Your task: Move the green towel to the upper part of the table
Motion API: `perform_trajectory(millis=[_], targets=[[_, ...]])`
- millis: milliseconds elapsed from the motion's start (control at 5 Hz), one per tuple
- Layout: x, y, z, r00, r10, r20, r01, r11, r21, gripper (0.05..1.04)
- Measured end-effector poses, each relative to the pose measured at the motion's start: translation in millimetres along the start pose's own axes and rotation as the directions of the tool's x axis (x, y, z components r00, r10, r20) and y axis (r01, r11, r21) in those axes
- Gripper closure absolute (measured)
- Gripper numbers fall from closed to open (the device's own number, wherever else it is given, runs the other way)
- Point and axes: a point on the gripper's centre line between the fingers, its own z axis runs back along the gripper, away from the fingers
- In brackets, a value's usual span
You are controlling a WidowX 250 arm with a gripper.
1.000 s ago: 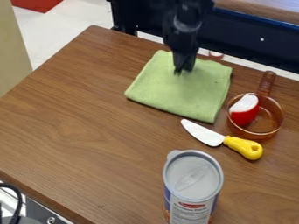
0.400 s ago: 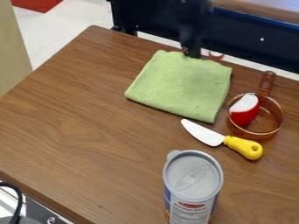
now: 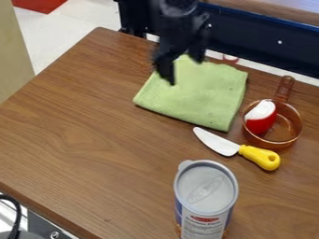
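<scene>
end effector (image 3: 183, 72): released, over the far left part of the green towel (image 3: 193, 100)
green towel: flat on the far side of the bench (image 3: 81, 121)
snag: a fingertip riding low could drag a corner
far edge: pushing farther could make it droop over
count: one green towel, one knife (image 3: 228, 147), one pan (image 3: 301, 125), one red-and-white toy (image 3: 261, 119), one can (image 3: 205, 200)

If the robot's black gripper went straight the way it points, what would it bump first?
Probably the green towel, near its upper left part. The gripper points down there, but its height is unclear.
</scene>
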Motion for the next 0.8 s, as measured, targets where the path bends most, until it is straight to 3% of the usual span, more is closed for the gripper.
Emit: perform_trajectory(millis=[200,400,600,800], targets=[[2,28,-2,0.978,-0.209,-0.024,0.21,0.976,0.061,0.083],[5,58,4,0.914,-0.405,-0.004,0.404,0.913,0.057,0.083],[13,82,1,0.818,-0.574,-0.012,0.571,0.811,0.129,0.083],[31,104,0,0.754,-0.657,0.007,0.65,0.748,0.136,0.083]])
